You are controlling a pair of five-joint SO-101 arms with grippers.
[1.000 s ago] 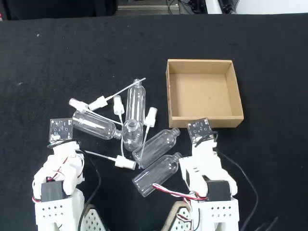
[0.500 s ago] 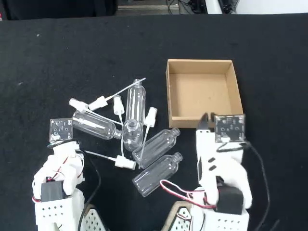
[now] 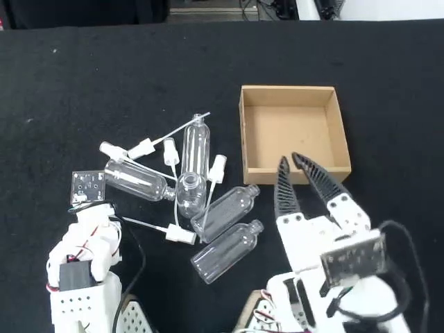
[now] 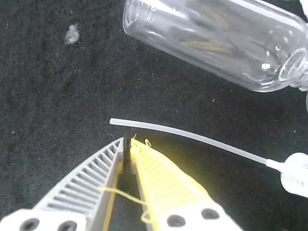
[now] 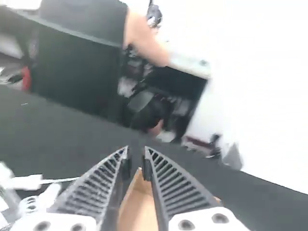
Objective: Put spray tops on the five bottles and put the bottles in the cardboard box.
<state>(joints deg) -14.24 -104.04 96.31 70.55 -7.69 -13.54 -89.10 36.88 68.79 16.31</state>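
Judging from the overhead picture, I am at the very start: none of the five bottles [image 3: 225, 211] wears a spray top, and the cardboard box [image 3: 246, 132], right of centre in the frame, holds nothing. The bottles lie in a loose heap at centre frame on the black surface [image 3: 104, 69], with the spray tops [image 3: 180, 234] scattered among them, their thin tubes crossing the glassy bodies.

My right gripper [image 3: 291, 161] hangs at lower right with its fingers apart and nothing between them, its tips over the box's near wall, well off to the right of the heap. My left gripper [image 4: 127, 143] is pinched closed on nothing; a dip tube [image 4: 192, 137] lies just past its tips, apart from them, and one bottle [image 4: 216, 38] lies farther on.

Next, I reckon, one gripper must pin a bottle while the other picks a spray top and feeds its tube into the neck.
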